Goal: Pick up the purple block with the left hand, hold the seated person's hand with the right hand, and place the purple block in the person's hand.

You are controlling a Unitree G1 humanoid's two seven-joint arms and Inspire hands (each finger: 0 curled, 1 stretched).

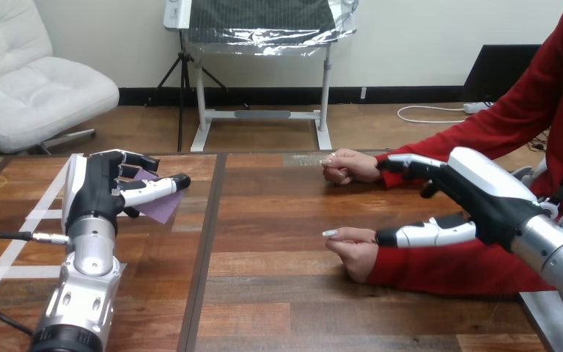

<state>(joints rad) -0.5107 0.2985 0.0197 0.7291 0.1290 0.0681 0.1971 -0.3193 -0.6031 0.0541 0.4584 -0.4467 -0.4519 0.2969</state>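
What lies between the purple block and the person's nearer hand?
In the head view, only bare wooden table lies between the purple block and the person's nearer hand.

The purple block (163, 207) is a small, flat-faced piece held tilted above the table's left part, pinched between the thumb and curled fingers of the left hand (102, 192). The person's hand (353, 251) nearer the robot rests on the wood as a loose fist, with the right hand (484, 198) at its wrist.

block (163, 209): purple | left hand (99, 187): black, white shell | right hand (484, 194): black, white shell | table (300, 293): brown wood grain
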